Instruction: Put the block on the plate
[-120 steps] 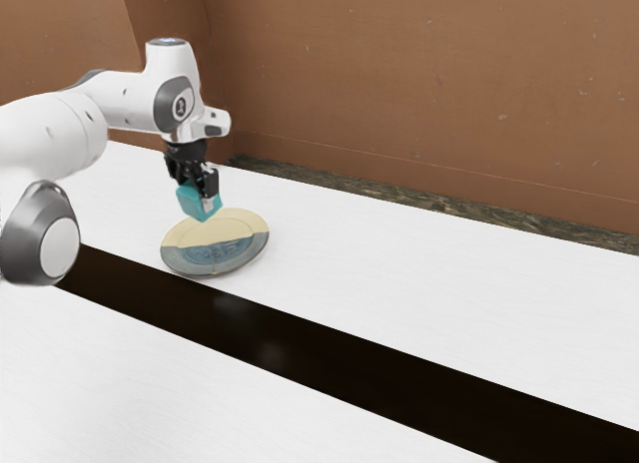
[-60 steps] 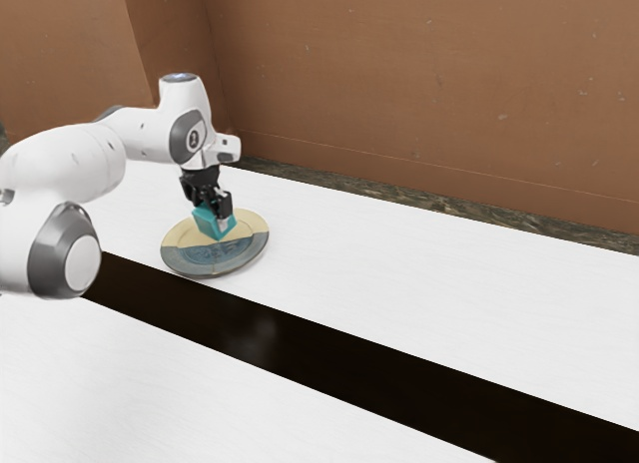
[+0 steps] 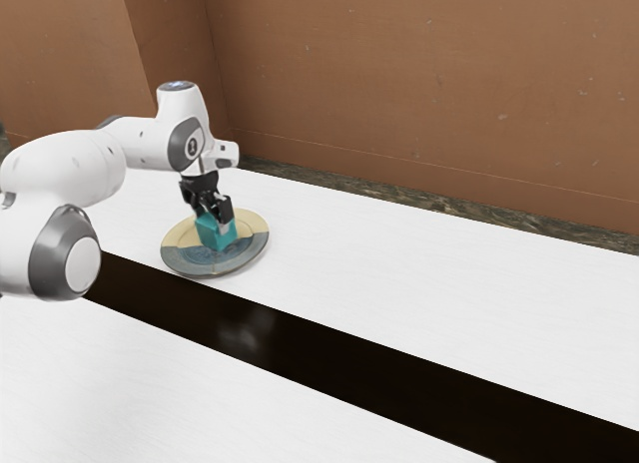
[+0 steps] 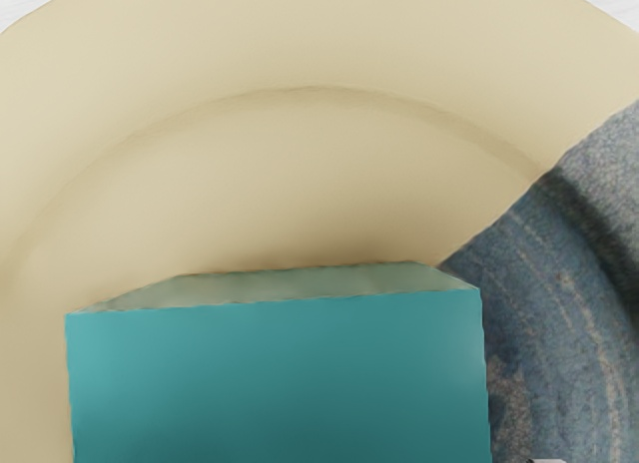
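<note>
In the exterior view, my gripper [image 3: 215, 210] is low over the plate, right at the top of the teal block [image 3: 215, 233]; whether it is open or shut on the block cannot be made out. The block is within the plate's outline, near its middle. The round plate [image 3: 183, 233], part cream and part blue-grey, lies on the table. In the wrist view, the block [image 4: 280, 378] is large at the lower edge, with the plate [image 4: 300, 164] behind it. Contact between the block's underside and the plate is hidden.
The white tabletop [image 3: 399, 283] extends around the plate, with a long dark strip [image 3: 329, 343] crossing it on the exterior view's near side. A brown wall [image 3: 419, 94] stands beyond the table's far edge.
My hand and the block have come down toward the plate and shifted toward the exterior view's right; over the last half second the motion is small and mostly downward.
</note>
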You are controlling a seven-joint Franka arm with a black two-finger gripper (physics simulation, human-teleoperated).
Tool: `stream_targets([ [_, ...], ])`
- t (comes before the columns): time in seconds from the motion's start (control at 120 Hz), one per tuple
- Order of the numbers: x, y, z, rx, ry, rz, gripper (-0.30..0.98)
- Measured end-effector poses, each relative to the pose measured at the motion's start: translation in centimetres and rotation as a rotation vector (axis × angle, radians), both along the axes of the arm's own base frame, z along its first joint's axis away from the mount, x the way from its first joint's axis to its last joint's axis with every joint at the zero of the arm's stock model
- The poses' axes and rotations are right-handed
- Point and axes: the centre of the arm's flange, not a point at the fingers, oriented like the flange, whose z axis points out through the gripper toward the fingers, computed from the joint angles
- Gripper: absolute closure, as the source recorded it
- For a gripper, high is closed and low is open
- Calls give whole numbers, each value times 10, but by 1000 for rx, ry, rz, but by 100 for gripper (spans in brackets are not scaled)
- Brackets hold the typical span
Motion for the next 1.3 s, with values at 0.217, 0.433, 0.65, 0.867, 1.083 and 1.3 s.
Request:
stream_targets([
  [0.217, 1, -1, 32, 6, -39, -5, 6],
  [0.433, -14, -11, 114, 10, -108, -9, 2],
  [0.65, -48, -74, 172, -36, -96, -35, 1],
  [0.867, -94, -142, 218, -92, -39, -31, 0],
  [1.083, -156, -196, 287, -137, -9, -2, 0],
  [1.3, -190, -223, 320, -143, 43, 57, 0],
])
